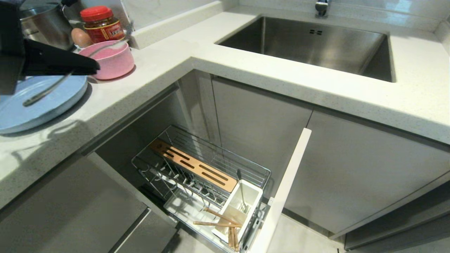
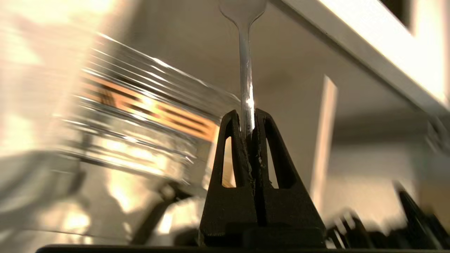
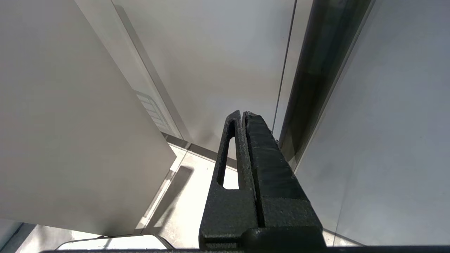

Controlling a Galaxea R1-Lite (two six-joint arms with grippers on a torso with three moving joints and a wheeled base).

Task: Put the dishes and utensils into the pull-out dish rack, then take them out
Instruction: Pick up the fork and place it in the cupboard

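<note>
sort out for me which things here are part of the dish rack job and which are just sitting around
Part of the job: blue plate, pink bowl, silver utensil pinched in the left gripper, chopsticks, cutlery cup, dish rack.

Just lying about: steel pot, red-lidded jar, egg, sink.

Left gripper: matte black, rough-textured plastic; two tapered fingers, each pierced by a long slot | Right gripper: same black grainy finish, one slotted finger, one ribbed | Left arm: black, angular casing seen
</note>
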